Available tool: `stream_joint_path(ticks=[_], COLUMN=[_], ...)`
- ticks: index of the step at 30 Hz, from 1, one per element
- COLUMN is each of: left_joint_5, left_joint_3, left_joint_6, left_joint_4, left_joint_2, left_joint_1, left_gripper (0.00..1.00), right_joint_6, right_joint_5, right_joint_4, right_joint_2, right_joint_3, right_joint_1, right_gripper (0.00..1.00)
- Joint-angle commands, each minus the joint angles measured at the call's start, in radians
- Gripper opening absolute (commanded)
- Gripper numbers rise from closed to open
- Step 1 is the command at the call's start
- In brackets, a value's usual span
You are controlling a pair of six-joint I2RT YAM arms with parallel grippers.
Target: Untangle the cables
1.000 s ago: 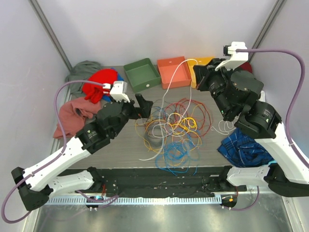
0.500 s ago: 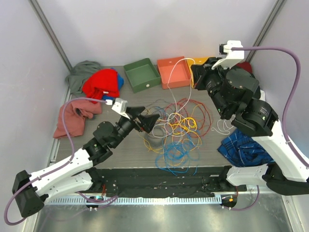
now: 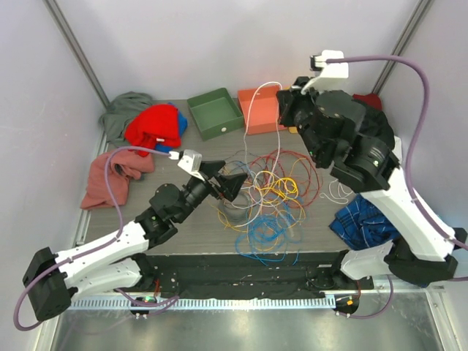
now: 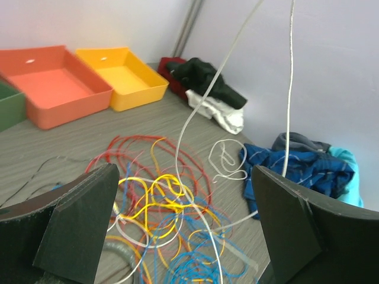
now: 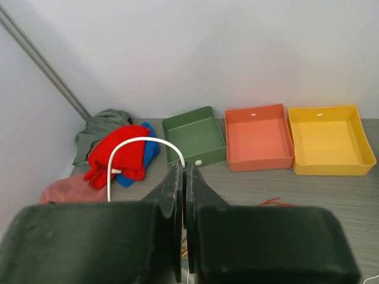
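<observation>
Swung left, the right fingers (image 5: pixel 169 195) pinch a white cable (image 5: pixel 139 139). The left fingers (image 4: pixel 83 219) gape wide over the tangled cables (image 3: pixel 270 191).

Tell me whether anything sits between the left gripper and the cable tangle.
Nothing foreign. The open left gripper faces the cables directly; only the white cable, held up by the right gripper, hangs across its path.
</observation>
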Motion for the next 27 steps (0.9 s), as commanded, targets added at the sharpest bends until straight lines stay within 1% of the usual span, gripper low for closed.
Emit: stream_joint_path(ticks=[1,2,3,4,6,7,8,10,14,17,20,27], left_joint_5=[-0.128,-0.154,-0.206,-0.226,-0.288,-0.302,-0.312,-0.322,-0.311,-0.288,-0.267,-0.202], left_joint_3=[0.023,0.015,0.008,-0.011,-0.037,-0.064,-0.081,-0.106,-0.153,-0.175,-0.198,-0.229], left_joint_6=[-0.023,-0.066,-0.087,-0.107,-0.175,-0.199,-0.219,-0.261,-0.307,-0.333,-0.359,-0.430], left_joint_4=[-0.131,-0.192,-0.227,-0.258,-0.333,-0.353,-0.372,-0.419,-0.501,-0.521,-0.527,-0.522], left_joint_2=[-0.123,-0.145,-0.174,-0.223,-0.278,-0.303,-0.353,-0.395,-0.472,-0.489,-0.492,-0.446], left_joint_1=[-0.003,-0.003,-0.004,-0.004,-0.003,-0.003,-0.003,-0.004,-0.003,-0.003,-0.003,-0.004], left_gripper=[1.00,1.00,1.00,1.00,1.00,1.00,1.00,0.99,0.99,0.99,0.98,0.98], right_joint_6=[-0.024,-0.014,-0.001,0.003,0.000,0.022,0.030,0.038,0.001,-0.014,-0.019,-0.054], right_joint_5=[0.021,-0.013,-0.025,-0.032,-0.012,-0.018,-0.029,-0.030,-0.009,-0.009,-0.013,-0.022], right_joint_4=[0.045,0.047,0.045,0.045,0.050,0.050,0.059,0.085,0.215,0.306,0.416,0.660], right_joint_2=[0.099,0.147,0.170,0.194,0.271,0.296,0.316,0.363,0.437,0.495,0.535,0.616], right_joint_3=[0.120,0.151,0.181,0.247,0.312,0.367,0.390,0.433,0.487,0.536,0.550,0.599], right_joint_1=[-0.077,-0.141,-0.169,-0.198,-0.261,-0.282,-0.304,-0.356,-0.411,-0.456,-0.508,-0.598], right_gripper=[0.01,0.01,0.01,0.01,0.01,0.01,0.01,0.01,0.01,0.01,0.01,0.01])
